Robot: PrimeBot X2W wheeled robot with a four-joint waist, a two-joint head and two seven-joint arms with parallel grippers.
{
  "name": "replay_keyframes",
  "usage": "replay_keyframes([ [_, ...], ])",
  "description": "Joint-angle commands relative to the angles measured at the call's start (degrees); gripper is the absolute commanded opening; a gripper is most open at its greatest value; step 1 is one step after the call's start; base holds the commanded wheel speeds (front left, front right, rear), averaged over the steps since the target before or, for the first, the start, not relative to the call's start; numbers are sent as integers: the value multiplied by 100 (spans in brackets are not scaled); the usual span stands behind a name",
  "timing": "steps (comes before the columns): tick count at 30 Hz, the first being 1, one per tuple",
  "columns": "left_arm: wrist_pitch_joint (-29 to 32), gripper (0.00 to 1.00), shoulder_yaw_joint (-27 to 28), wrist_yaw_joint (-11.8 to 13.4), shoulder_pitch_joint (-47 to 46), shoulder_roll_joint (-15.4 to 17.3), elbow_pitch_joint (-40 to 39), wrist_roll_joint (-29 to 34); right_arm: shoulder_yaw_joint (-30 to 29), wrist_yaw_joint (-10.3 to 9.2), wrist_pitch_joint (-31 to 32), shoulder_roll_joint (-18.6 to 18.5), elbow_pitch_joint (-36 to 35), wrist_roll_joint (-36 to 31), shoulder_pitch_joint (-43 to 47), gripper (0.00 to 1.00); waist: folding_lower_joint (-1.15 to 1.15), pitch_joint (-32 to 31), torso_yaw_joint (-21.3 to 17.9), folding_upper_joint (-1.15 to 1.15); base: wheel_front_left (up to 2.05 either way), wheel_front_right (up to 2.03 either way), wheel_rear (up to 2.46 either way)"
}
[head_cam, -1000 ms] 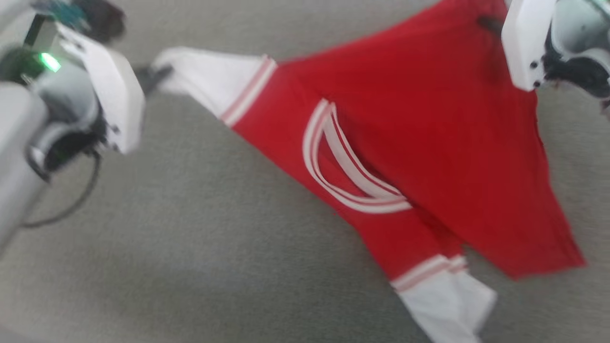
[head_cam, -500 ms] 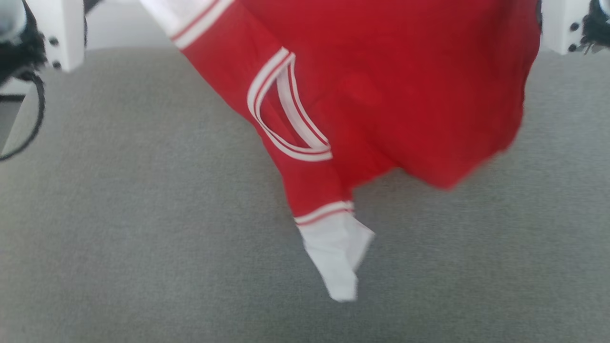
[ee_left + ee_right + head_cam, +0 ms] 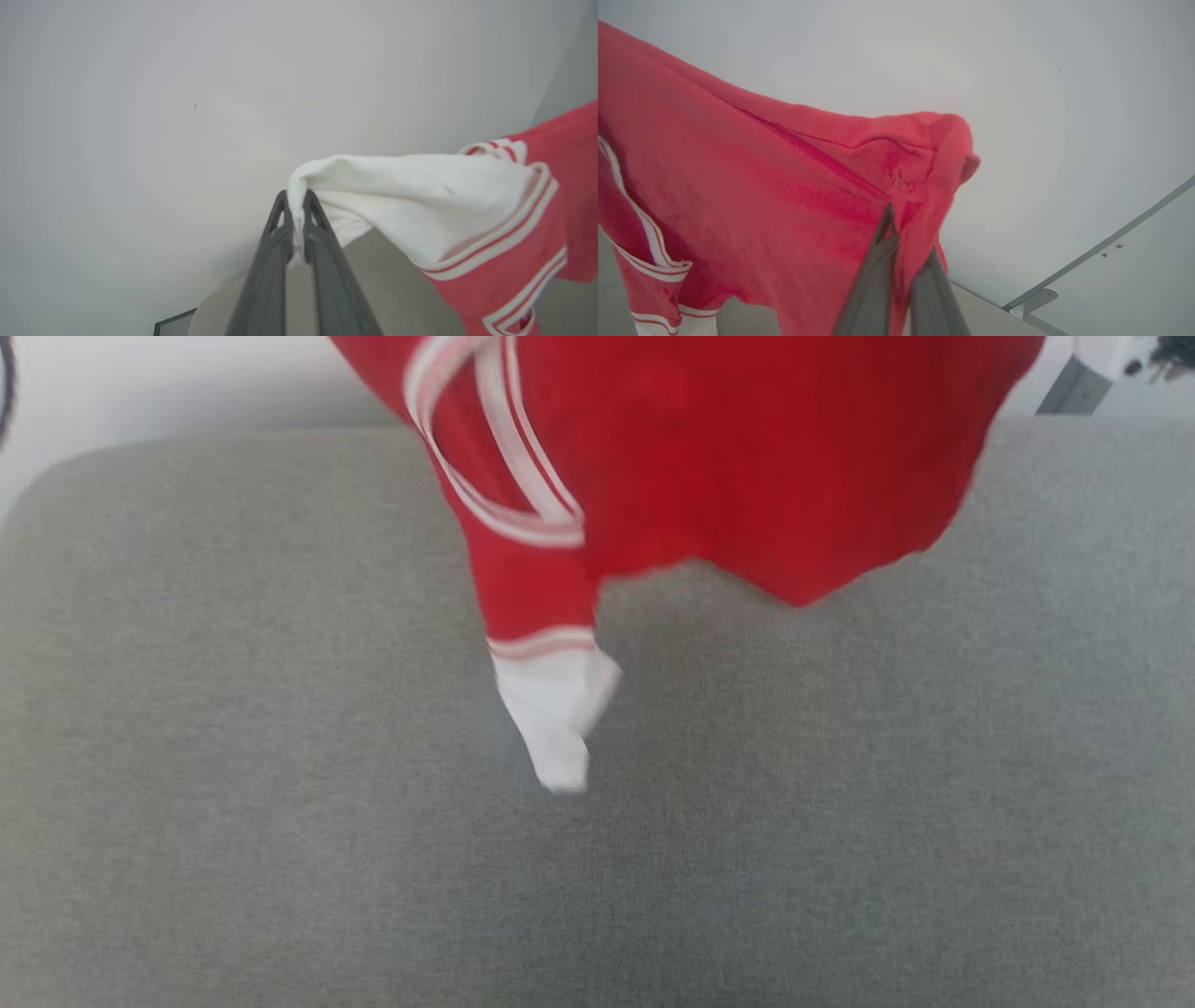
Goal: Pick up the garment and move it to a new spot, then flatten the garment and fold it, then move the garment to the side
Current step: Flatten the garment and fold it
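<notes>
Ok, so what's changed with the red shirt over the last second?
The garment has been raised: it was stretched low across the grey cushion and now hangs above it, its lower white sleeve dangling free. The head camera tilted up too, showing the cushion's far edge. Unchanged: the left gripper fingers stay shut on the other white sleeve, the right gripper fingers on a red edge.

Matt knit cloth garment point(image 3: 747, 476) (cushion point(image 3: 280, 821) coarse-woven).

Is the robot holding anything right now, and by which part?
The garment: the left end effector pinches the tip of a white sleeve, the right end effector grips a bunched red edge.
</notes>
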Motion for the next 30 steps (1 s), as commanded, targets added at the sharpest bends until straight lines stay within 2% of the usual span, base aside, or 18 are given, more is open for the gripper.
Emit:
replay_keyframes([
  [1,-111,0,19,22,-142,4,143,110,-61,-12,-68,31,97,-126,-40,0,0,123,-38,0,0,0,0],
  [10,-1605,0,93,68,-1192,-443,1369,783,-720,-13,-1046,836,1278,-1297,-720,0,0,980,-188,0,0,0,0],
  [18,-3375,0,142,167,-2309,-866,2123,1336,-1567,-13,-2975,1401,2545,-2839,-1654,0,0,1691,-160,0,0,0,0],
  [21,-4003,0,135,125,-2574,-1011,2290,1457,-1873,-13,-3579,1557,2889,-3436,-1952,0,0,1827,-119,0,0,0,0],
  [24,-4238,0,135,-23,-2525,-1150,2474,1475,-2096,-11,-3812,1781,3246,-3871,-2017,0,0,1879,-72,0,0,0,0],
  [25,-4269,0,55,-191,-2287,-1236,2615,1404,-2151,-11,-3797,1889,3492,-4057,-1954,0,0,1867,-40,0,0,0,0],
  [30,-3820,0,-332,-349,-1514,-1446,2695,1100,-2037,-11,-3655,2071,4017,-4060,-1586,0,0,1732,64,0,0,0,0],
])
